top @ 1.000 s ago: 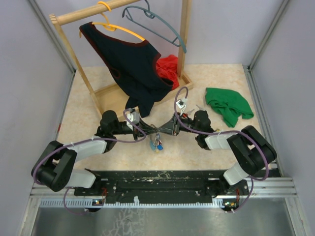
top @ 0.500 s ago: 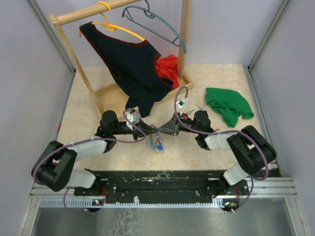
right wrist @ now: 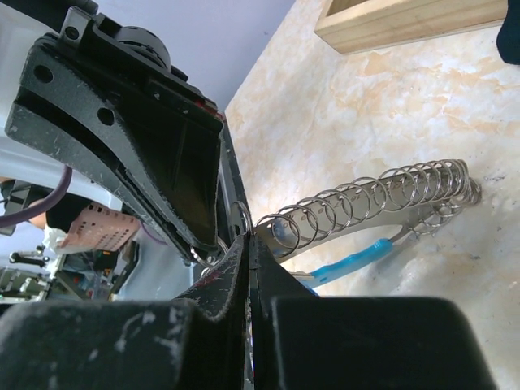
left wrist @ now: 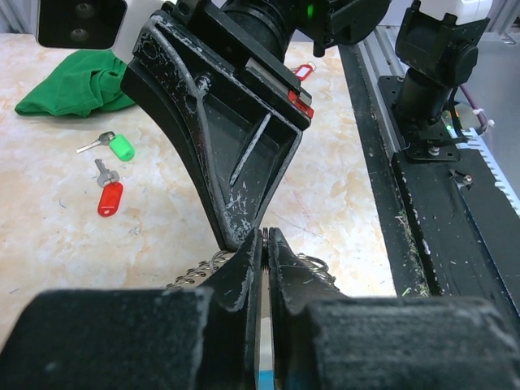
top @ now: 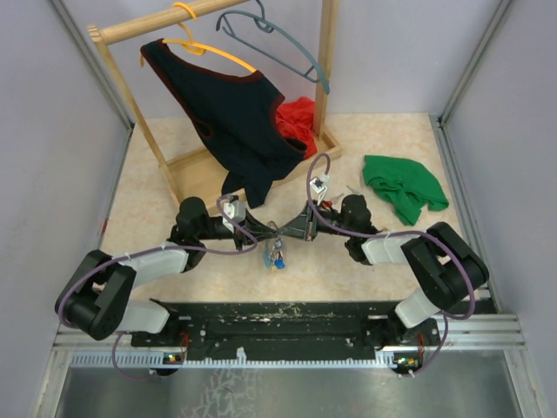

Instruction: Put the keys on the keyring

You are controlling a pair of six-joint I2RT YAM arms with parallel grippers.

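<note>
The keyring (right wrist: 382, 195) was at the near middle of the bench (top: 331, 274); the right jaws were shut tight on its coil end; the left jaws, closed, pinched the wire coil.

We saw keyring (top: 275, 248) betw. L gripper (left wrist: 265, 237) & R gripper (right wrist: 248, 241), rack (top: 322, 78) behind, cloth (top: 402, 187) & loose keys (left wrist: 109, 197) off to R.
</note>
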